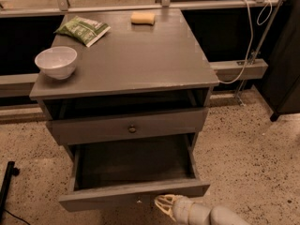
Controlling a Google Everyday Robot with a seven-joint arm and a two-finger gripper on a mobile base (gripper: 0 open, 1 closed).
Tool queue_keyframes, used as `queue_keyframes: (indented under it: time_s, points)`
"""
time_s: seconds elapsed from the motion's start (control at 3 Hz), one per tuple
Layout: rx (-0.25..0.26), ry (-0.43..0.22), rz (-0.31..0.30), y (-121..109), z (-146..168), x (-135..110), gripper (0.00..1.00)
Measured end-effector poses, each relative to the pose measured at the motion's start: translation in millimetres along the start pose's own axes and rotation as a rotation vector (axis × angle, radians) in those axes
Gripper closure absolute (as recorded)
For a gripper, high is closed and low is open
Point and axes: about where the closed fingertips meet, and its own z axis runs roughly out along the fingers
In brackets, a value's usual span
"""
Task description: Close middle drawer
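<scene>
One cam only: looks from high up, pitched down at the table (140,55) front, mid-range, whole table in frame. Gripper (165,204) sits at 5 o'clock, just beside the middle drawer (108,199) front.

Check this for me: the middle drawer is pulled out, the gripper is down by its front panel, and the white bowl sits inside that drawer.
One detail is wrong: the white bowl stands on the cabinet top, not inside the drawer, as the camera view shows. The rest holds: the middle drawer is pulled out, and the gripper is down by its front panel.
</scene>
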Motion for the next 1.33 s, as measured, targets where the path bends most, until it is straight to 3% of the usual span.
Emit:
queue_keyframes:
  time_s: [0.33, 0.67, 1.0, 1.33]
  points:
    - [0.015, 0.009, -0.032, -11.4, 10.2, -2.3, 1.00]
    - [0.049, -0.005, -0.069, -37.2, 26.6, -7.4, 1.00]
    - [0.049, -0.005, -0.069, -36.6, 26.3, -7.5, 1.00]
    - [0.072, -0.022, -0.087, -61.9, 37.9, -9.0, 1.00]
